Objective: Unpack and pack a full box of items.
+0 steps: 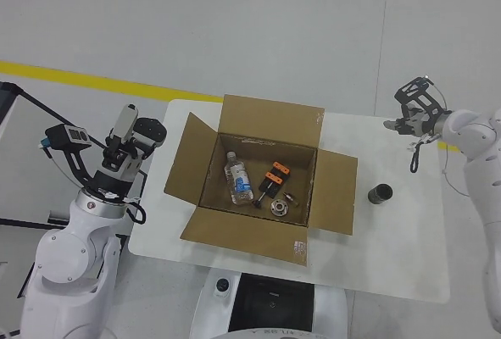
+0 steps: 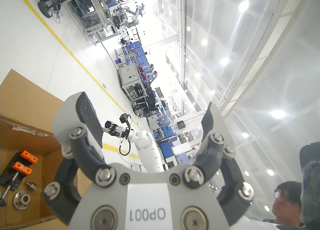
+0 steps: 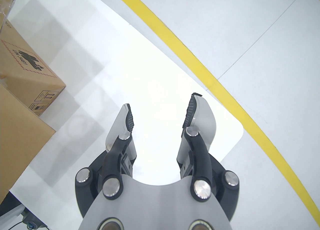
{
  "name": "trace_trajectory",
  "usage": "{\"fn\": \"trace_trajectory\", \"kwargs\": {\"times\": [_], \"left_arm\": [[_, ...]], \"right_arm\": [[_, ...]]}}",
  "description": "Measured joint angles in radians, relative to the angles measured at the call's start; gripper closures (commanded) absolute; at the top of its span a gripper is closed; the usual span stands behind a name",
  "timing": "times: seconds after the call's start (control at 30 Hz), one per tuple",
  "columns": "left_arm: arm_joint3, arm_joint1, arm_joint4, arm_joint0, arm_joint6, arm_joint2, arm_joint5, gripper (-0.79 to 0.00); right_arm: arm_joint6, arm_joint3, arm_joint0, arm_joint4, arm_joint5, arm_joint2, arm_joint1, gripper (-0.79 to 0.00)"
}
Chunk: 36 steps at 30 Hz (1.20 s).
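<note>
Hanging open and empty, the left gripper [image 2: 147, 118] sits just outside the left flap of the cardboard box [image 1: 271, 117], tipped up toward the ceiling. The right gripper [image 3: 160, 113] is also spread with nothing in it, above the far right corner of the table [image 1: 403, 254] and well apart from the box.

Unpacking looks partly done. A black cylinder [image 1: 380, 194] stands on the table to the right of the box, while a bottle [image 1: 238, 180], an orange-and-black clamp [image 1: 270, 180], a metal disc [image 1: 277, 207] and a small bolt [image 1: 291, 199] lie on the box floor.

The next move probably calls for one arm to swing over the opening and come straight down between the flaps.

The bottle lies flat on the left of the box floor. Its long axis runs roughly near to far, with the cap toward the far wall. The clamp lies on a diagonal just beside it, orange end farthest from the robot.
</note>
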Motion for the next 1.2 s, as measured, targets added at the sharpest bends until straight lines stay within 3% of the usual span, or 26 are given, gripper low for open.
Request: {"fn": "trace_trajectory", "kwargs": {"times": [0.23,0.27,0.37,0.53,0.7,0.9,1.0,1.2], "left_arm": [[0.0,0.0,0.0,0.0,0.0,0.0,0.0,-0.785],[0.0,0.0,0.0,0.0,0.0,0.0,0.0,-0.785],[0.0,0.0,0.0,0.0,0.0,0.0,0.0,-0.785],[0.0,0.0,0.0,0.0,0.0,0.0,0.0,-0.785],[0.0,0.0,0.0,0.0,0.0,0.0,0.0,-0.785],[0.0,0.0,0.0,0.0,0.0,0.0,0.0,-0.785],[0.0,0.0,0.0,0.0,0.0,0.0,0.0,-0.785],[0.0,0.0,0.0,0.0,0.0,0.0,0.0,-0.785]], "right_arm": [[0.0,0.0,0.0,0.0,0.0,0.0,0.0,-0.385],[0.0,0.0,0.0,0.0,0.0,0.0,0.0,-0.785],[-0.014,-0.013,-0.004,0.005,0.002,0.017,0.005,-0.785],[0.008,-0.111,-0.08,0.084,-0.051,0.18,0.058,-0.785],[0.076,-0.334,-0.288,0.195,-0.067,0.387,0.108,-0.785],[0.213,-0.587,-0.568,0.369,-0.021,0.567,0.133,-0.785],[0.252,-0.671,-0.675,0.401,0.008,0.6,0.136,-0.785],[0.251,-0.666,-0.671,0.397,0.006,0.6,0.136,-0.785]]}}
